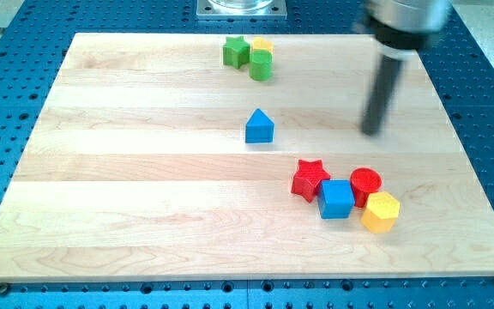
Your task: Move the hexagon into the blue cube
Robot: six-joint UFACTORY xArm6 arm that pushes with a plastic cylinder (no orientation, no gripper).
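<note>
Moving fast just over the board (144, 215) toward the view's right, my tip (372, 131) touches no block and grasps nothing; it is blurred. The yellow hexagon (380, 211) lies below it, near the view's bottom right, touching the red cylinder (365, 184) and just beside the blue cube (336, 198). A red star (310, 178) touches the cube's left. The blue wedge (259, 126) sits mid-board. A green star (236, 51), green cylinder (261, 64) and yellow block (263, 44) cluster at the top.

My tip (372, 131) moves low on the view's right, the dark rod rising slightly tilted toward the top.
</note>
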